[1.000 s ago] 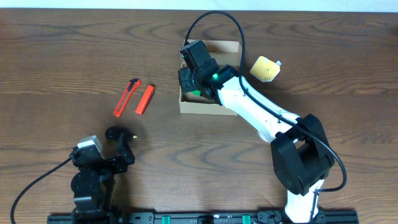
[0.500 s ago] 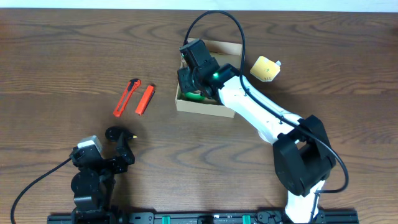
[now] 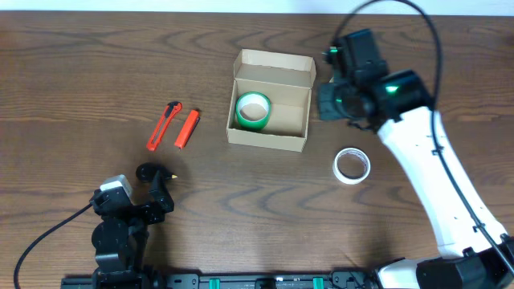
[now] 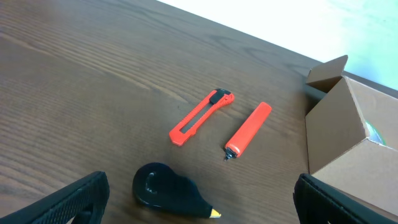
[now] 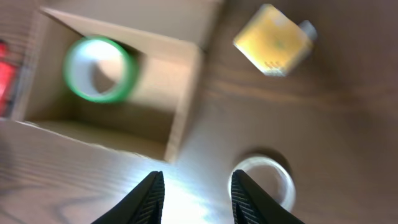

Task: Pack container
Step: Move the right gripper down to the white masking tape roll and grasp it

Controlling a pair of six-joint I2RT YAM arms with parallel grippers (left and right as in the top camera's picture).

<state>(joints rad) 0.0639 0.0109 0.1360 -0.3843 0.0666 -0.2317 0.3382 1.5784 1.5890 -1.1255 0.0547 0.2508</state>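
Observation:
The brown cardboard container [image 3: 266, 141] stands open at the table's centre back. A green tape roll [image 3: 252, 110] lies inside it. My right gripper [image 3: 331, 103] is open and empty, raised just right of the container. In the right wrist view my gripper [image 5: 199, 199] hangs above the bare table, between the container's corner [image 5: 180, 124] and a white tape roll [image 5: 261, 180]. The green roll [image 5: 99, 68] also shows there. My left gripper [image 3: 152, 197] is open and empty at the front left, close to a black tape dispenser [image 4: 168, 190].
A yellow block [image 5: 273, 40] lies right of the container; my arm hides it overhead. The white tape roll [image 3: 352, 164] lies front right of the container. An orange box cutter [image 3: 164, 126] and an orange marker [image 3: 187, 128] lie left of the container.
My right gripper has come up out of the container and swung right. The green tape roll stays inside. The white roll is uncovered and the yellow block is now hidden under my arm overhead.

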